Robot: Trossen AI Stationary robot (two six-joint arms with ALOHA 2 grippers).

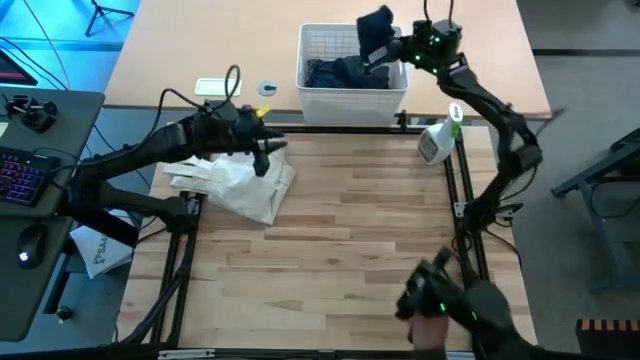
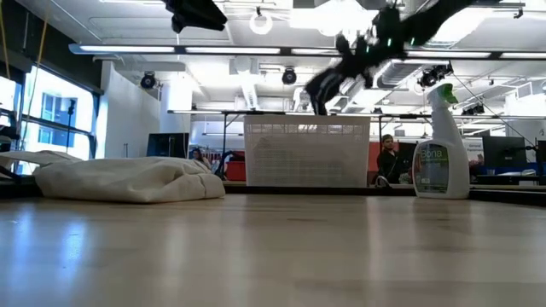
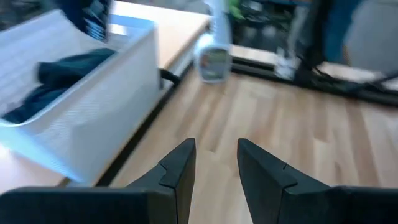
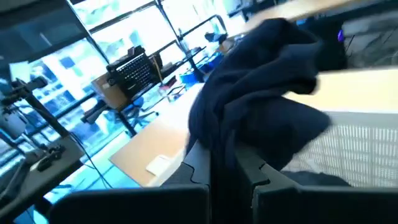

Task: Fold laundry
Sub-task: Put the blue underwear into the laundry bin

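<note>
Jaws of right gripper [image 1: 383,48] pinch dark garment [image 1: 375,35], slanting up over basket [image 1: 352,92]; table [image 1: 330,250] lies toward left gripper [image 1: 268,152], jaws open, empty

Blurred, cropped and half-hidden

The dark garment [image 4: 261,93] above the right gripper [image 4: 233,165] is motion-smeared, its type unreadable; basket [image 1: 350,95] walls hide the clothes [image 1: 345,72] below it; the low view crops the left arm.

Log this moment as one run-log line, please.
right gripper: shut on dark garment, above basket | left gripper: open, over white cloth
</note>
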